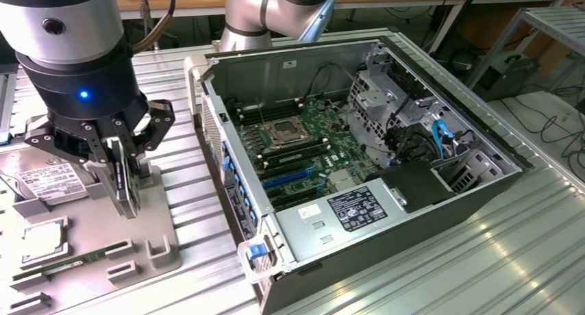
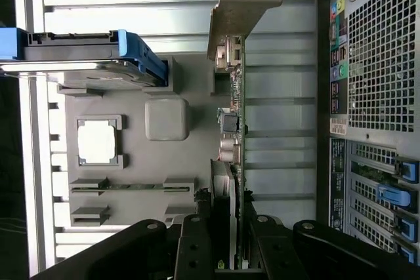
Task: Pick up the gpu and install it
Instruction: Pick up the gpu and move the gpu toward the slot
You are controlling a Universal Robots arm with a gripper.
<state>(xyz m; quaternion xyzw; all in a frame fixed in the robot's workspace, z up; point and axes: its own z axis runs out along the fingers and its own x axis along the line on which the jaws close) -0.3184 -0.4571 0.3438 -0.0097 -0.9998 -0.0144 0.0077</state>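
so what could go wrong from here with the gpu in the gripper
1. The gripper pinches the thin gpu by one edge, so the card might tilt or slip in a move.
2. Its lower end hangs close to the gray tray; a sideways move could snag it there.
3. The case wall stands between it and the motherboard; the silver bracket could catch on it.

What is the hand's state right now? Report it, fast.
Hand: closed on the gpu, gripping the card on edge at the grey tray.
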